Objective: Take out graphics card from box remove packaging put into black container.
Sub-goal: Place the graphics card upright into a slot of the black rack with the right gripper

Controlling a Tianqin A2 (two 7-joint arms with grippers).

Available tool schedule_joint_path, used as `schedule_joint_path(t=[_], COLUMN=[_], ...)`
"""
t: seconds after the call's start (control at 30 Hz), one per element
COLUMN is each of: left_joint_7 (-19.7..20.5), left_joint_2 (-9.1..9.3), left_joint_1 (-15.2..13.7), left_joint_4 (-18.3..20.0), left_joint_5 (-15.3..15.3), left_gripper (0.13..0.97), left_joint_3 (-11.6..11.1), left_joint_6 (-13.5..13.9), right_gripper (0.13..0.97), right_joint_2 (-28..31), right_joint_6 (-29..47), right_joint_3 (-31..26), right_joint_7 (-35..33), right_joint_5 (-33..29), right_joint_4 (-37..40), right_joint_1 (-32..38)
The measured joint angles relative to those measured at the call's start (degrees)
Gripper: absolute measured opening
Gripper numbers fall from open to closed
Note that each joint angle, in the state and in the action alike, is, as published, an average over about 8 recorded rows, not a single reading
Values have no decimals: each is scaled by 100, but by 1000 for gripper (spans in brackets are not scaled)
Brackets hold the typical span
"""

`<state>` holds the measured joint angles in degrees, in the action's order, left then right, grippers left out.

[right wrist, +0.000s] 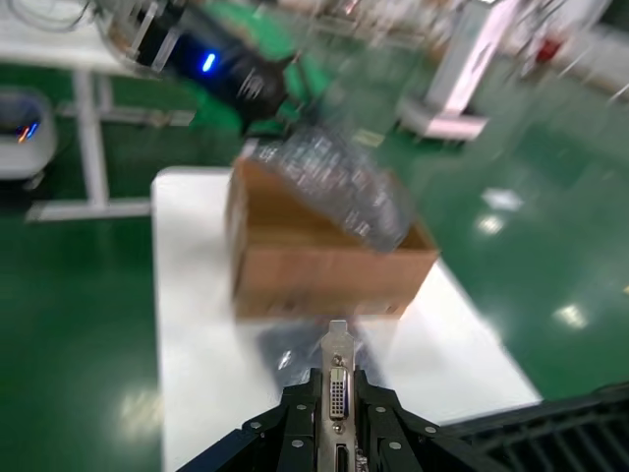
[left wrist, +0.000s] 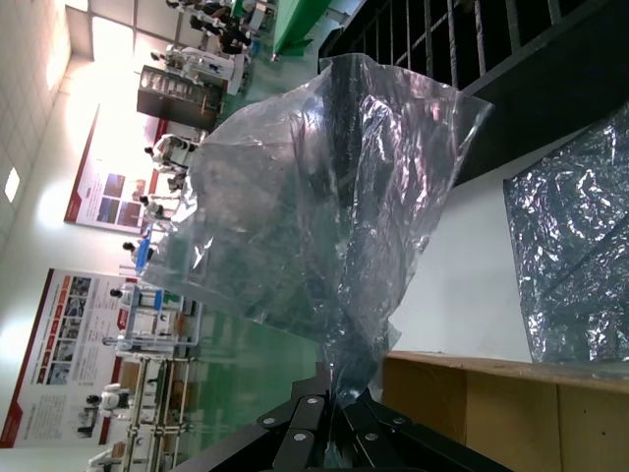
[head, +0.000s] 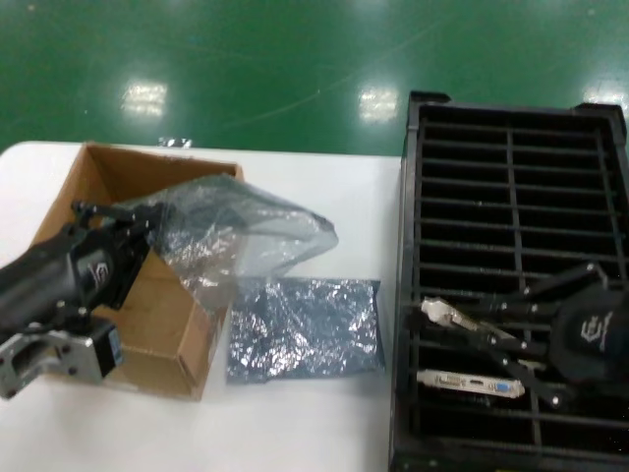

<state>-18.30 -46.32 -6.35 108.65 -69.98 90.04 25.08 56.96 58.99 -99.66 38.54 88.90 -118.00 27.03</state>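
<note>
My left gripper is shut on a crinkly semi-transparent bag and holds it up over the open brown box. In the left wrist view the fingers pinch the bag at its lower end. My right gripper is over the black container at the right and is shut on a graphics card. Its silver bracket with a white port stands between the jaws. The bracket also shows in the head view.
A second card lies in a near slot of the container. A flat silver-grey bag lies on the white table between box and container. The right wrist view shows the box and the left arm beyond it.
</note>
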Motion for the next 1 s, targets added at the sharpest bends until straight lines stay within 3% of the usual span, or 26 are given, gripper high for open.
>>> schedule_joint_path(t=[0.2, 0.47, 1.0], left_joint_7=[0, 0, 0], left_joint_2=[0, 0, 0], left_joint_1=[0, 0, 0], left_joint_4=[0, 0, 0], left_joint_5=[0, 0, 0], left_gripper=[138, 138, 138], left_joint_3=[0, 0, 0], left_joint_6=[0, 0, 0], right_gripper=[188, 188, 188], right_joint_2=[-324, -919, -1510], right_joint_6=[1289, 2333, 3032], right_joint_3=[-742, -1415, -1884], right_joint_7=[588, 673, 240], right_joint_5=[-784, -1512, -1657], right_joint_4=[85, 565, 1513], right_joint_1=[1300, 2439, 3095])
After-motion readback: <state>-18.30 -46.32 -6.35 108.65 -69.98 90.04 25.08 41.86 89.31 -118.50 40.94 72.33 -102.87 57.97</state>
